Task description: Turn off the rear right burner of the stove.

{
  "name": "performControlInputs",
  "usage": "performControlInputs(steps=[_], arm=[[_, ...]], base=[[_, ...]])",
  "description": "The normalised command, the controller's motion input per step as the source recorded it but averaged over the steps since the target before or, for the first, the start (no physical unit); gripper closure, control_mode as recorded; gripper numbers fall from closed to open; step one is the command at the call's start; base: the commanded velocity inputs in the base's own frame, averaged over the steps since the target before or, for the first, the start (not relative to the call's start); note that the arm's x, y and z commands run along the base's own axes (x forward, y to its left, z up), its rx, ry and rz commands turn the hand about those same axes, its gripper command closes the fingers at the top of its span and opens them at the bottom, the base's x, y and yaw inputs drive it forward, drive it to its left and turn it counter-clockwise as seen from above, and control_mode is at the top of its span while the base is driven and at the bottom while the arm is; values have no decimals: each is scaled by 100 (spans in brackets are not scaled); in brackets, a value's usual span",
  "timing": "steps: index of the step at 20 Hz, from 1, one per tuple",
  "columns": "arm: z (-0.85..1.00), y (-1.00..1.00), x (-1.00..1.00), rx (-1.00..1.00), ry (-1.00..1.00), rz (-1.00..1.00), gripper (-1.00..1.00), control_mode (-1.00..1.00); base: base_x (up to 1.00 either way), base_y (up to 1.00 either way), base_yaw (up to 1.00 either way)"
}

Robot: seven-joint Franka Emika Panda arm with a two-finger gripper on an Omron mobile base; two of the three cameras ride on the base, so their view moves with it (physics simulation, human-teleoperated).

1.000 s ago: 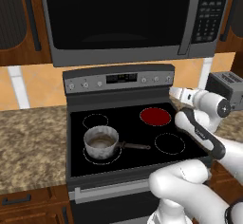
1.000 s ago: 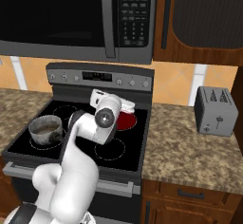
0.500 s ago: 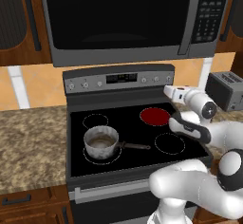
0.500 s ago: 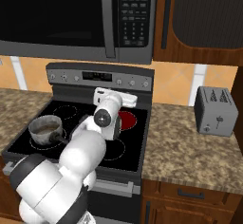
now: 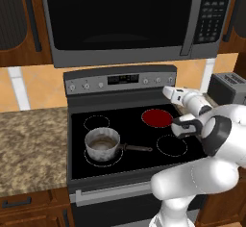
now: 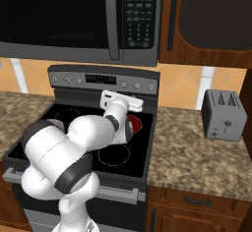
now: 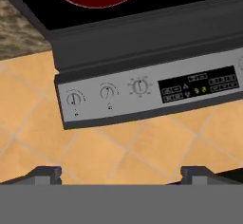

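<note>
Here my hand (image 5: 168, 92) hovered above the back right part of the stove (image 5: 120, 139), close in front of its silver-grey back panel (image 5: 120, 81), with the fingers spread wide and nothing between them. In the hand view the two dark fingertips (image 7: 45, 173) stood far apart at the bottom edge, and the panel lay tilted across the middle of the frame with three small knobs (image 7: 108, 92) in a row beside the digital display (image 7: 197, 85). The rear right burner (image 5: 157, 118) glowed as a solid red disc in the black glass, just below and slightly left of my hand in the left base view; in the right base view my arm covered most of it and only a red sliver (image 6: 135, 124) showed. A small pot (image 5: 102, 144) with a dark handle sat on the front left zone, well apart from the red disc. The other zones were thin grey rings. A microwave (image 5: 129, 19) hung above the stove, and a toaster (image 6: 225, 114) stood on the granite counter (image 6: 197, 152) to the right.
</note>
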Motion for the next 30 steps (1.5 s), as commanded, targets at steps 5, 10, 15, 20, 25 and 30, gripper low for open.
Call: performControlInputs(steps=[5,10,15,20,25,30], arm=[[0,6,33,9,-1,0,-100,-100],[-4,22,47,0,2,-3,-100,-100],[-31,13,34,0,1,-1,-100,-100],[-34,14,12,-4,-1,-5,-100,-100],[-35,10,8,-5,-8,-2,-100,-100],[-26,18,15,-5,-13,0,-100,-100]], base=[[0,0,0],[0,0,0],[0,0,0],[0,0,0],[0,0,0],[0,0,0]])
